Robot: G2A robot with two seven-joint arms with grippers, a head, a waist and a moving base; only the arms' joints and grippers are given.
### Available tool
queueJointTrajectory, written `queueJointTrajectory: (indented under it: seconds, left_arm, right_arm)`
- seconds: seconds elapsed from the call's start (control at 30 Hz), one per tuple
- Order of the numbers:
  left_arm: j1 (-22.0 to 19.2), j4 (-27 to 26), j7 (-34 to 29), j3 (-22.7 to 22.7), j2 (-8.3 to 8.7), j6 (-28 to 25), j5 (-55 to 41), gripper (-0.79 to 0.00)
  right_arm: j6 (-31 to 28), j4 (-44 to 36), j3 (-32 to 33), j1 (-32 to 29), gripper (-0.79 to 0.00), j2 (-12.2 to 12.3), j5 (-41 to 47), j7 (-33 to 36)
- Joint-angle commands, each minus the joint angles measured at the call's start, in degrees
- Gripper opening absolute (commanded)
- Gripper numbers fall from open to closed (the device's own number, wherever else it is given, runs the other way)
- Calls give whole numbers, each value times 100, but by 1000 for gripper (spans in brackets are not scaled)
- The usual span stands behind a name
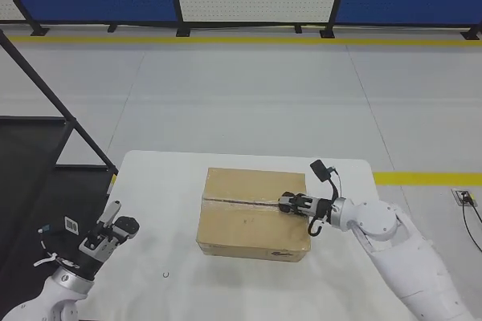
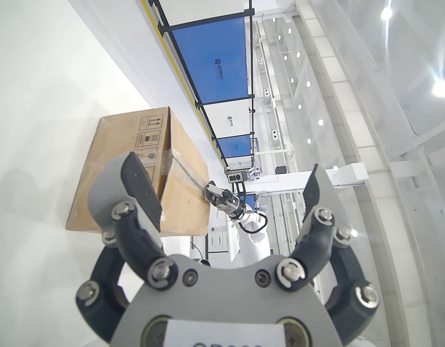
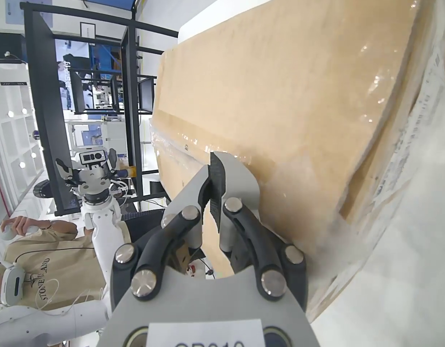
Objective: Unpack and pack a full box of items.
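- The box [image 1: 253, 210] is sitting roughly mid-desk [image 1: 157, 180], flaps down, with clear tape [image 1: 241, 201] running along the top seam.
- My right end effector [image 1: 283, 204] is over the top of the box, right on that seam and toward the box's right end. The fingers [image 3: 240, 182] are pressed together, and I can't make out anything pinched between them.
- My left end effector [image 1: 120, 220] hangs over the front-left part of the desk, well apart from the box. Its fingers [image 2: 139, 182] are spread wide with nothing in them.
- From the left wrist cam I can see the box's end face with printed handling marks on it.
- There's a tiny ring-looking thing [image 1: 166, 275] on the desk in front of the box, too small for me to tell what it is.
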Motion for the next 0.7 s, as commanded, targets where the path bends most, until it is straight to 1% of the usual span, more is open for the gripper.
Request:
queueJointTrajectory:
  seconds: [0.0, 0.1, 0.37, 0.5, 0.57, 0.67]
  left_arm:
    - [24, 29, 11, -16, 21, -18, -66, 0]
    - [44, 71, 17, -34, 54, -44, -148, 0]
    - [49, 202, 30, 27, 142, 17, -168, 0]
    - [-17, 314, -24, 194, 191, 126, 11, 0]
    - [-81, 391, -43, 306, 216, 179, 146, 0]
    - [-198, 513, -104, 512, 251, 245, 324, 0]
  right_arm:
    - [111, 75, -127, 96, -785, -52, 8, -81]
    - [184, 172, -250, 231, -785, -116, 10, -183]
    - [184, 172, -250, 231, -785, -116, 10, -183]
    - [173, 170, -239, 211, -785, -116, 28, -216]
    - [104, 160, -167, 97, -785, -111, 126, -317]
    - [134, 85, -196, 60, -785, -119, 38, -326]
